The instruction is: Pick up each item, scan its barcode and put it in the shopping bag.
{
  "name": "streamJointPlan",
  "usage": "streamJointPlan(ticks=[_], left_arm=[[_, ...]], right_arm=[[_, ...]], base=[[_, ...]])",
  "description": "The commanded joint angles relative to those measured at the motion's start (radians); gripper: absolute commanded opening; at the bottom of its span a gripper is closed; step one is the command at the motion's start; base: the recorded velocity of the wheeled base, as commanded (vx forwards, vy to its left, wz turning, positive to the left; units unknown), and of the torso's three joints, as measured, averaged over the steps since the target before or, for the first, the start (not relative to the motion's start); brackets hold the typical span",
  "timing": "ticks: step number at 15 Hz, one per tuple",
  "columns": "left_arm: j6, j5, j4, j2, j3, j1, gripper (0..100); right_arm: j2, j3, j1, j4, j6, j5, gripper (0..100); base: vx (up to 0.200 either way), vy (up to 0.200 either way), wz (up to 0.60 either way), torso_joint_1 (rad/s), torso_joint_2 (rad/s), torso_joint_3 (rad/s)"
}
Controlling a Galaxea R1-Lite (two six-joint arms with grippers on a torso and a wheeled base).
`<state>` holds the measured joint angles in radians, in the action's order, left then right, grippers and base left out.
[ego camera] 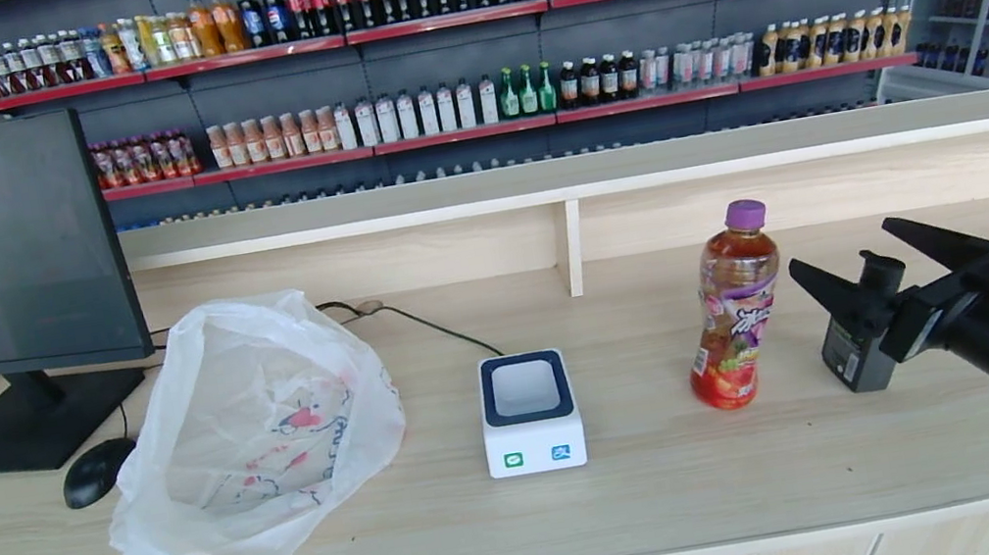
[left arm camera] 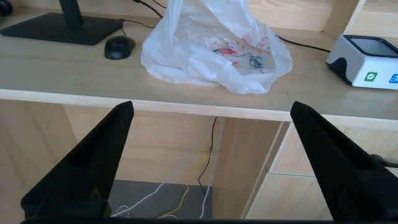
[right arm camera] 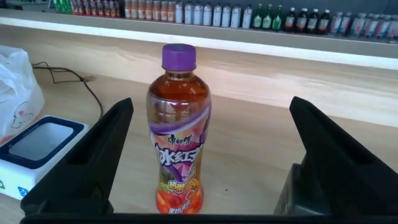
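Wooden counter (ego camera: 648, 491) — bottle (ego camera: 735, 319) upright, cap up, beside the right gripper (ego camera: 838, 245), spread like the left gripper (left arm camera: 211, 106).

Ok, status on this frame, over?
Left gripper open, low before the counter. Right gripper open, facing upright bottle, not touching. Nothing between them.

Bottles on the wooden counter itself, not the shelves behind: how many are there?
1. The purple-capped bottle stands upright between the white scanner and the robot's right hand. The crumpled plastic bag might hide more.
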<state>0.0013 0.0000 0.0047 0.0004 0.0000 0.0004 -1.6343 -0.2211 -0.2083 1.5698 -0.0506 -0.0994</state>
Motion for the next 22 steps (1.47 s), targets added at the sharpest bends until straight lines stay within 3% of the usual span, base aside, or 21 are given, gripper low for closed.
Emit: streamJointPlan(ticks=[1,10,17,22], left_arm=[[0.000,0.000,0.000,0.000,0.000,0.001,100],[0.000,0.000,0.000,0.000,0.000,0.001,100],[0.000,0.000,0.000,0.000,0.000,0.001,100],[0.000,0.000,0.000,0.000,0.000,0.001,100]], right_arm=[[-0.022,0.005,-0.029,0.001,0.000,0.000,100],[-0.156,0.091,-0.074,0.001,0.018,0.032,100],[-0.259,0.002,-0.091,0.001,0.077,0.038,100],[-0.311,-0.077,-0.092,0.001,0.112,0.141,100]], base=[[0.000,0.000,0.00,0.000,0.00,0.000],[0.000,0.000,0.00,0.000,0.00,0.000],[0.000,0.000,0.00,0.000,0.00,0.000],[0.000,0.000,0.00,0.000,0.00,0.000]])
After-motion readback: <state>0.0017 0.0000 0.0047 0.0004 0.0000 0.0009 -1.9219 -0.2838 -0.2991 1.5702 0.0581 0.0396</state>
